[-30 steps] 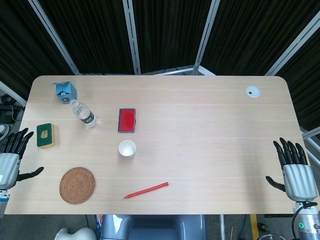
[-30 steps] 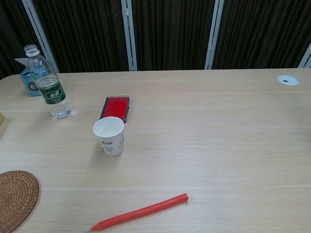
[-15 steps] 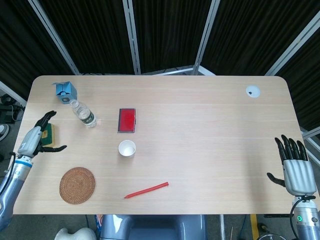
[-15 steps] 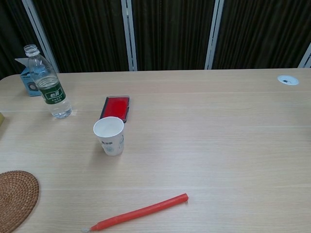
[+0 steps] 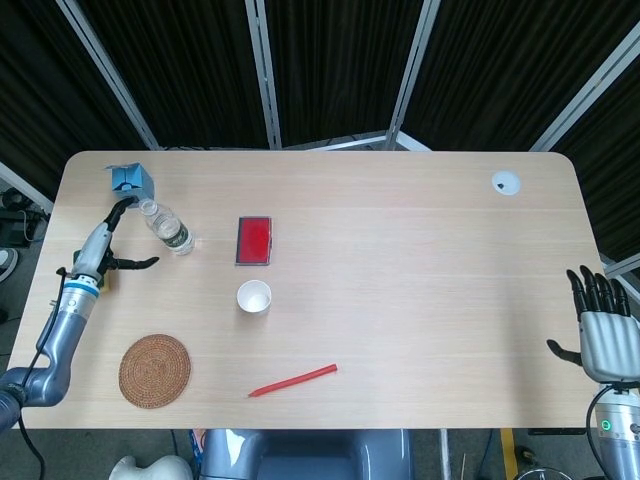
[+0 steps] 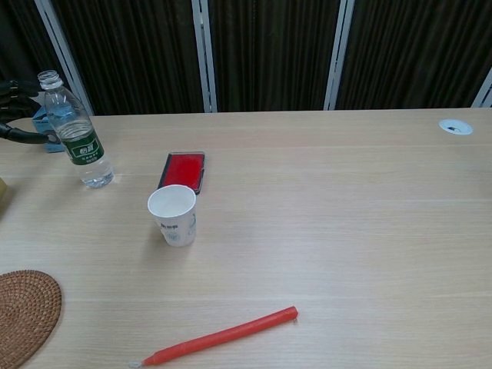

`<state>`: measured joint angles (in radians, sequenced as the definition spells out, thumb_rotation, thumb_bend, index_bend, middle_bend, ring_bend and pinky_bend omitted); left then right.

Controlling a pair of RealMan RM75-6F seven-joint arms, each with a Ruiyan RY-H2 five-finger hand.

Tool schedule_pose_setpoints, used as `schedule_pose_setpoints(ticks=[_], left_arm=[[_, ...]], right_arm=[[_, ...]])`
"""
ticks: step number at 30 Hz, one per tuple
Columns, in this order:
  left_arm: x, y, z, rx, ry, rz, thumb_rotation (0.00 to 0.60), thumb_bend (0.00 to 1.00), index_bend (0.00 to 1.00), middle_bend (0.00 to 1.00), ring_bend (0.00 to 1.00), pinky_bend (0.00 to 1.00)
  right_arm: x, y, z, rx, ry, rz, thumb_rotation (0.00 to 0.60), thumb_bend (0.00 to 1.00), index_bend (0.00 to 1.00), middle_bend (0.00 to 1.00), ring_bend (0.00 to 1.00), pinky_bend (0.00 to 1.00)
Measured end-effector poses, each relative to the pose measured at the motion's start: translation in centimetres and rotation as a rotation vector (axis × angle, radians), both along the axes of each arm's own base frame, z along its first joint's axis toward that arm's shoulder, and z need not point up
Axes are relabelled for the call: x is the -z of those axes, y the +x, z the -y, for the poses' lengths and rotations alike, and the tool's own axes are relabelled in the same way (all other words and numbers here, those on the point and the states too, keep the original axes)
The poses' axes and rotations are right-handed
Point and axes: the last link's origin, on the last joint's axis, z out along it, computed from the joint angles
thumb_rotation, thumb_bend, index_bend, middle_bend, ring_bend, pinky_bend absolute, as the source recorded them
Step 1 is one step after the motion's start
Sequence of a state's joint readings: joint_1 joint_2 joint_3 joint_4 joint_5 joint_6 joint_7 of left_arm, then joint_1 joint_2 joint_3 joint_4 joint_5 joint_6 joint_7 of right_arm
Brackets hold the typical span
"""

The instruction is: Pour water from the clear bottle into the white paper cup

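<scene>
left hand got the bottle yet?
No, the left hand is open beside the bottle, fingers spread around it with a gap showing, and the bottle stands upright on the table.

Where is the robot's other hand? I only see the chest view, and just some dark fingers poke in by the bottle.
Observer: The right hand hangs past the table's right edge, fingers spread, holding nothing.
Child: Whose fingers are by the bottle?
Observer: The left hand, open beside the clear bottle, not gripping it.
Child: Is anything hiding under that hand?
Observer: Yes, a green sponge lies partly hidden beneath its wrist, left of the white paper cup.
</scene>
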<state>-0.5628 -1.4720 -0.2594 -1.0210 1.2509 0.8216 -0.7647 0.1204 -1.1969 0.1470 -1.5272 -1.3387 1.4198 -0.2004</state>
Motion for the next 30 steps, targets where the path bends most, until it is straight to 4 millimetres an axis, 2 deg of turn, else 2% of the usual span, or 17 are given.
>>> schedule_pose_setpoints(ticks=[10, 27, 30], left_arm=[[1.1, -0.2, -2.3, -0.048, -0.013, -0.008, 0.600, 0.00, 0.00, 0.00, 0.00, 0.00], [4.9, 0.9, -5.3, -0.062, 0.002, 0.021, 0.600, 0.00, 0.00, 0.00, 0.00, 0.00], [5.4, 1.2, -5.5, -0.070, -0.002, 0.054, 0.600, 0.07, 0.03, 0.03, 0.00, 0.00]], right_arm=[[-0.1, -0.5, 0.4, 0.024, -0.001, -0.004, 0.600, 0.00, 0.00, 0.00, 0.00, 0.00], [-0.2, -1.0, 1.0, 0.048, -0.001, -0.021, 0.600, 0.00, 0.00, 0.00, 0.00, 0.00], [-0.1, -1.2, 1.0, 0.053, 0.004, -0.023, 0.600, 0.00, 0.00, 0.00, 0.00, 0.00]])
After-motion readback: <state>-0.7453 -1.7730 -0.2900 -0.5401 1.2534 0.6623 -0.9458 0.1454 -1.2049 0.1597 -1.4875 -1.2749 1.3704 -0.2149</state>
